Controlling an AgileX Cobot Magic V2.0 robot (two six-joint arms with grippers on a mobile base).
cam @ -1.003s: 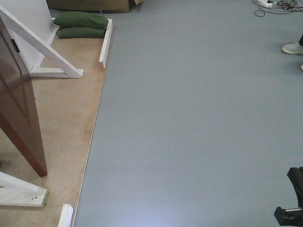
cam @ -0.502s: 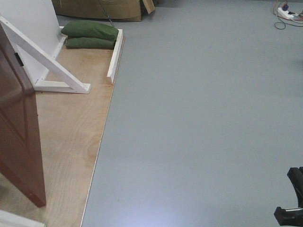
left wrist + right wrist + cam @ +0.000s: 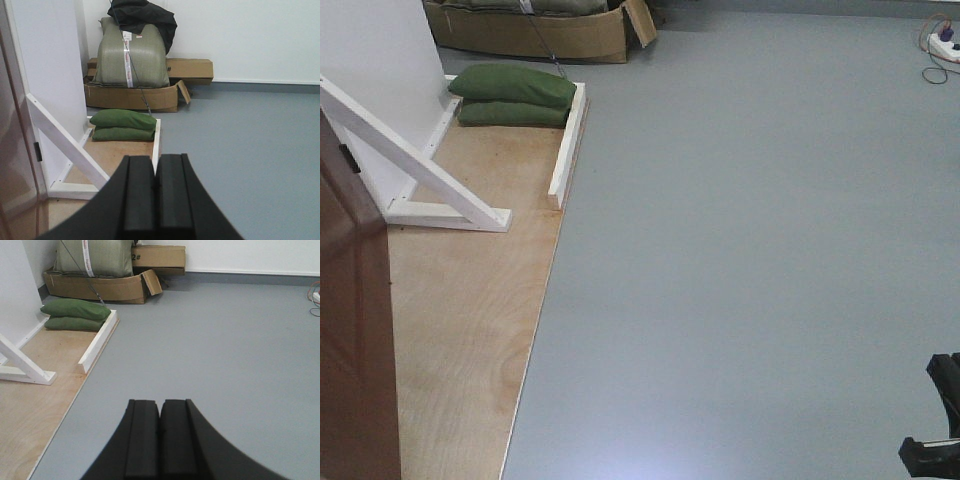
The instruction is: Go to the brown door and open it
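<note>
Both hands are shut with nothing in them: the left hand (image 3: 155,167) has its two black pads pressed flat together, and the right hand (image 3: 160,410) looks the same, with only a thin seam between its pads. From the left wrist camera, the brown door (image 3: 15,190) fills the far left edge as a glossy reddish panel, off to the left of the left hand and apart from it. From the front camera the door (image 3: 355,330) stands tall at the left edge and reaches down to the bottom corner. It stands over a plywood sheet (image 3: 470,320) that lies on the grey floor (image 3: 750,250). Just beyond the door's upper corner, a white slanted brace (image 3: 420,170) leans against a white panel (image 3: 370,60), and its foot rests on the plywood. Farther back, two green bags (image 3: 515,95) lie stacked, one on the other, against a low white rail (image 3: 567,150) at the plywood's edge. Behind them sits an open cardboard box (image 3: 135,97) holding a large grey-green sack (image 3: 132,52). The right hand points over open grey floor, with the brace's foot (image 3: 22,372) and the green bags (image 3: 75,312) off to its left. A power strip (image 3: 945,40) with cables lies at the far right of the floor.
</note>
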